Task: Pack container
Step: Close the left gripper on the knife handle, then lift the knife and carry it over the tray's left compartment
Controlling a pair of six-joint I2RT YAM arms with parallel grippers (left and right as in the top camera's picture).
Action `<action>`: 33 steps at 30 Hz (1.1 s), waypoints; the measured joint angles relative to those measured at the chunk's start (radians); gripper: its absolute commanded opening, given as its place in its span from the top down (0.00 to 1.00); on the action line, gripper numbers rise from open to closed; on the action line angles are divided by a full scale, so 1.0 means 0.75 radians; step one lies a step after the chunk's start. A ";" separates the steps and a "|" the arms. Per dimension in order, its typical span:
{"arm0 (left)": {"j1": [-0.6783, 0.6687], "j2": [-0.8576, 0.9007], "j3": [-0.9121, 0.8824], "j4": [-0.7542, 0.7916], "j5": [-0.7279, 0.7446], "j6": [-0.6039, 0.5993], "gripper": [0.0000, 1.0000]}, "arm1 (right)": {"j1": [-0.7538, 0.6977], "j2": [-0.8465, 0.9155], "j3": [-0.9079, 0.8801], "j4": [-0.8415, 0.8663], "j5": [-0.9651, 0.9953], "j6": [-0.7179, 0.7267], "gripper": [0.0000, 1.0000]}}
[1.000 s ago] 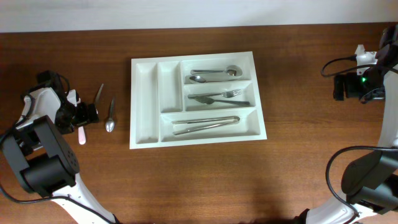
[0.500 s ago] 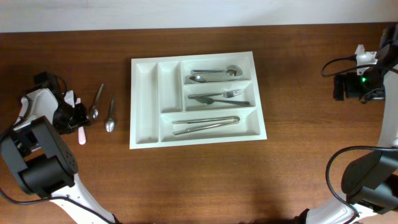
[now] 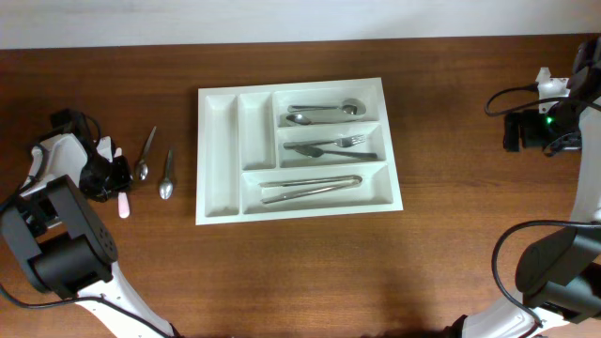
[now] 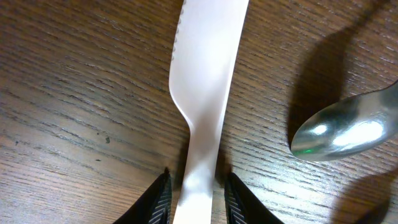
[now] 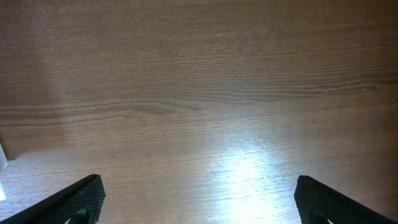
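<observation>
The white container [image 3: 218, 141] lies in the middle of the table, with metal spoons, forks and tongs in its three long compartments. To its left, a white plastic knife [image 3: 123, 205] lies flat on the wood. My left gripper [image 4: 198, 177] straddles this knife's [image 4: 205, 93] handle, its jaws drawn in close with a thin gap on each side. Far off at the table's right end, my right gripper [image 5: 199, 193] hangs wide open over bare wood.
Two metal spoons [image 3: 144, 160] [image 3: 167, 178] lie between the left gripper and the container. One spoon bowl [image 4: 342, 134] sits just right of the plastic knife. A black device with a green light [image 3: 540, 127] is at the far right.
The left gripper's jaws have narrowed from wide open to just around the knife handle. The left arm has barely moved. The right arm has not moved.
</observation>
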 measured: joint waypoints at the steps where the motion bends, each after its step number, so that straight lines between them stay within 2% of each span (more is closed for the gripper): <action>1: 0.000 0.000 0.000 0.000 0.000 0.000 0.70 | 0.000 0.000 0.000 0.000 0.000 -0.001 0.01; 5: 0.000 0.000 0.000 0.000 0.000 0.001 0.75 | 0.000 0.000 0.000 0.000 0.000 -0.001 0.01; 11: 0.000 0.000 0.000 0.001 0.000 0.000 0.77 | 0.000 0.000 0.000 0.000 -0.001 -0.001 0.01; 17: 0.000 0.000 0.000 0.001 0.000 0.000 0.82 | 0.000 0.000 0.000 0.000 0.000 -0.001 0.01; 24: 0.000 0.000 0.000 0.001 0.000 0.000 0.94 | 0.000 0.000 0.000 0.000 0.000 0.000 0.01; 33: 0.000 0.001 0.022 -0.010 0.048 0.000 0.95 | 0.000 0.000 0.000 0.000 0.000 -0.001 0.01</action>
